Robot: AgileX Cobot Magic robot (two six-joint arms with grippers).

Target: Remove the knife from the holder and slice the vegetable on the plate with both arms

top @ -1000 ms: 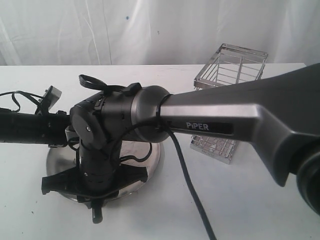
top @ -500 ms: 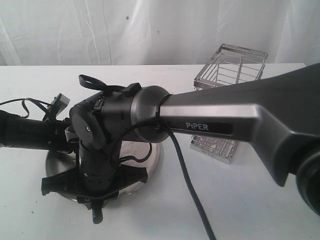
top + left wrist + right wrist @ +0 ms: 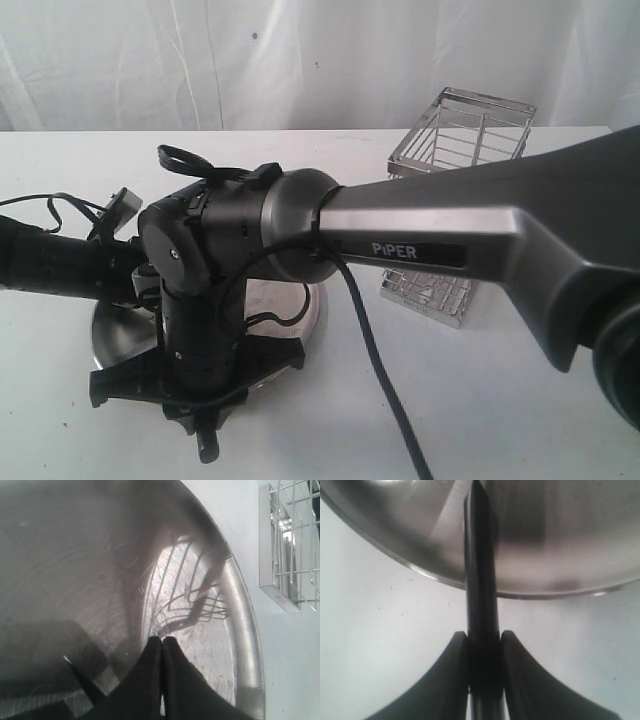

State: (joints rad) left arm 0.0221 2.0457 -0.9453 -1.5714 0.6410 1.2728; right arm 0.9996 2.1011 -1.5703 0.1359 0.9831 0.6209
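The right gripper [image 3: 484, 640] is shut on the black handle of the knife [image 3: 481, 580], which reaches over the rim of the steel plate [image 3: 545, 540]. In the exterior view that gripper [image 3: 203, 418] points down at the plate's [image 3: 298, 308] front edge, and the knife's handle end [image 3: 207, 442] sticks out below it. The left gripper [image 3: 161, 640] hangs over the plate [image 3: 246, 630], its fingers pressed together with nothing visible between them. A dark pointed blade tip [image 3: 75, 669] shows beside it. The vegetable is hidden in every view.
The chrome wire holder [image 3: 460, 170] stands at the back right of the white table, also seen past the plate's rim as the holder [image 3: 290, 550]. The left arm [image 3: 55, 260] comes in from the left edge. The grey PIPER link [image 3: 450, 240] crosses the scene.
The right gripper with the knife has shifted a little toward the table's front edge. The left arm's wrist has dropped slightly toward the plate.
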